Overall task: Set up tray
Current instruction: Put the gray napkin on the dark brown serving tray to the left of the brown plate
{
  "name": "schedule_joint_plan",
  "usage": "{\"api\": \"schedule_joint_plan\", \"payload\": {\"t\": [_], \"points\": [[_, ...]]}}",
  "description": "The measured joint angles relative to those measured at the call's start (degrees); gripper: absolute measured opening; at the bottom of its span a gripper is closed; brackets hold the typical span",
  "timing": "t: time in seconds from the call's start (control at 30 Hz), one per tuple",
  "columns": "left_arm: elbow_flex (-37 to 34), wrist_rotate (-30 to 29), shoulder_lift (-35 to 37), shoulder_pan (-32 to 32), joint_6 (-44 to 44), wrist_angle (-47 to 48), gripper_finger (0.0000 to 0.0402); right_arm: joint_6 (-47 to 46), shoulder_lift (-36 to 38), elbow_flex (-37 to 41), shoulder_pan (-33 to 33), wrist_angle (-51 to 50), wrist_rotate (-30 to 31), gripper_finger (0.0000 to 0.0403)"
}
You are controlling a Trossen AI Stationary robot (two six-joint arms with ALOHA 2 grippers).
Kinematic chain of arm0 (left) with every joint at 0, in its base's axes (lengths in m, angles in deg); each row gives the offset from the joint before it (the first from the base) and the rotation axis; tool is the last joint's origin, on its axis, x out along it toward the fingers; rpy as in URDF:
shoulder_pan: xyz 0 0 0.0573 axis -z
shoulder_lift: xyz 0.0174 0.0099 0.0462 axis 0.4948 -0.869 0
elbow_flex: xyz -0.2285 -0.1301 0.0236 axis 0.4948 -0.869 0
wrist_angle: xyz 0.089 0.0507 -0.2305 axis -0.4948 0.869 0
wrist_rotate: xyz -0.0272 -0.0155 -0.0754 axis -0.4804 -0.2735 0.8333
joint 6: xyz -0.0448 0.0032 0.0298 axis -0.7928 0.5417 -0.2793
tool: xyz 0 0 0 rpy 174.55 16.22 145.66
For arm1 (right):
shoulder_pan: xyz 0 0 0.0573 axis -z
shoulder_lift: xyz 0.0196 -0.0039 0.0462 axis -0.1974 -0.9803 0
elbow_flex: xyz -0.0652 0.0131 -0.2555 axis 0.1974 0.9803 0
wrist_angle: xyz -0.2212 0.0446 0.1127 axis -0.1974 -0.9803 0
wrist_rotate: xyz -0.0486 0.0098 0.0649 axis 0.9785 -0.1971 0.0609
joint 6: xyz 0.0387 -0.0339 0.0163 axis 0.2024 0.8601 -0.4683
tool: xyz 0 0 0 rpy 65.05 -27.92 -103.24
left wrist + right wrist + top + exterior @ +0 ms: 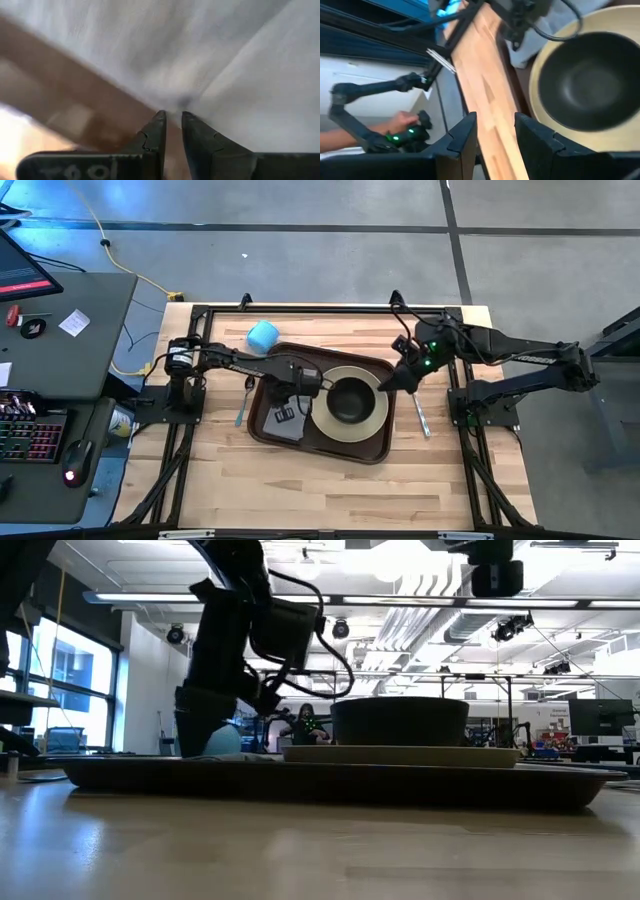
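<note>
The tray (372, 448) lies in the middle of the table (330, 490), carrying a beige plate (372, 412) with a dark bowl (349, 398) on it and a grey napkin (283, 423) beside. The left gripper (285, 412) is just over the napkin, probably to place it flat. The right gripper (392, 380), fingers apart and empty, waits at the tray's edge.

— What kind of place is this looking like?
— A robotics lab: ceiling strip lights (300, 598) are glowing, monitors (600, 718) are standing behind, a keyboard (28, 435) is lying nearby.
</note>
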Motion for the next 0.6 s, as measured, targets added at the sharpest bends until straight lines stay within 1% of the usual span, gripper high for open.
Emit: {"api": "schedule_joint_plan", "payload": {"t": [0.17,0.27,0.43,0.6], "points": [[0.0,-6.15,0.0,-0.96,-0.05,6.95,0.0094,1.5,0.0,0.02,-0.02,-1.24,1.86,0.0124],[0.0,-7.43,0.0,-1.86,0.03,8.57,0.0095,2.19,0.0,0.02,0.0,-1.24,2.99,0.0124],[0.08,-3.13,1.04,-2.17,-1.7,8.21,0.0095,2.67,0.0,0.02,-0.02,-1.35,2.99,0.0124],[0.17,2.04,6.43,-0.4,-2.8,2.31,0.0095,2.91,0.0,0.02,-0.21,-2.0,2.88,0.0124]]}}
